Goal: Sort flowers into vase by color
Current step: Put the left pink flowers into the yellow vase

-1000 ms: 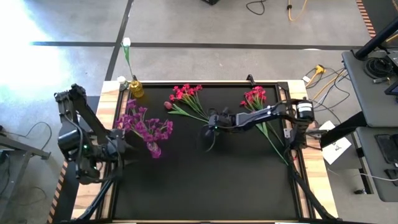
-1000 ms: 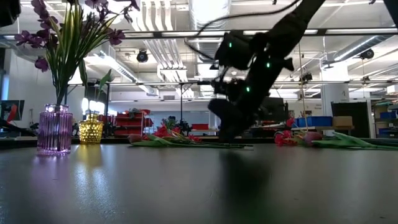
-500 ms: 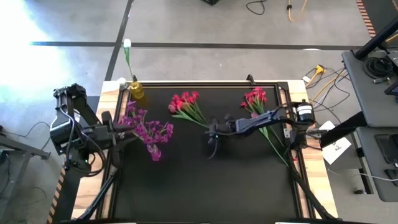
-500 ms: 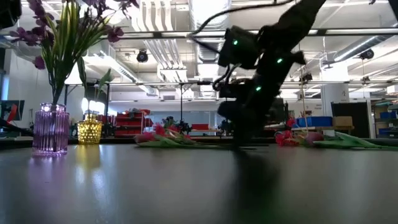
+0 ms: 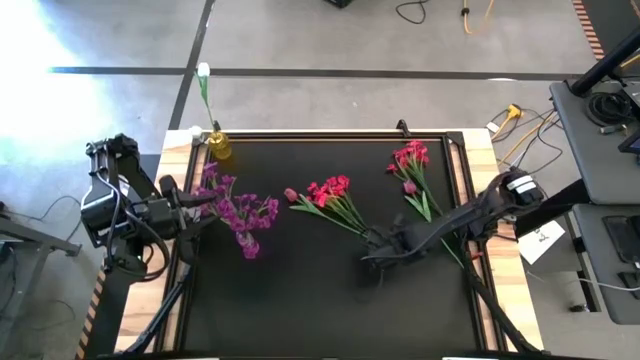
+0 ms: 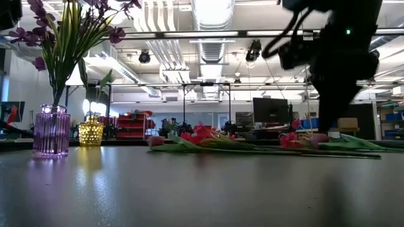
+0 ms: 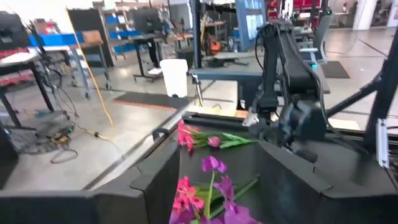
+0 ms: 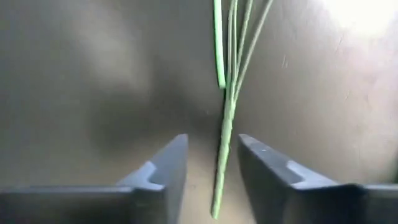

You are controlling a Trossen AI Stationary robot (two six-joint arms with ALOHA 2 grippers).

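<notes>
Since a second ago the right gripper (image 5: 378, 248) has dragged the red bunch (image 5: 330, 192) from the back of the mat toward its middle. Fingers (image 8: 163, 167) are spread, stems (image 8: 225, 118) between them, not pinched. To do this well: close low on the stems, lift level, avoid snagging the second red bunch (image 5: 410, 160) by the right edge. Left gripper (image 5: 172, 192) waits at the left edge, can't tell its state. Purple vase (image 5: 247, 240) holds purple flowers (image 5: 232, 202); yellow vase (image 5: 220, 146) a white tulip (image 5: 204, 70).

Thin green stems (image 8: 222, 134) run between the right gripper's (image 8: 211, 165) dark grey fingers (image 8: 163, 163); red-pink blooms (image 5: 328, 189) lie beyond it on the black table (image 5: 300, 290).
</notes>
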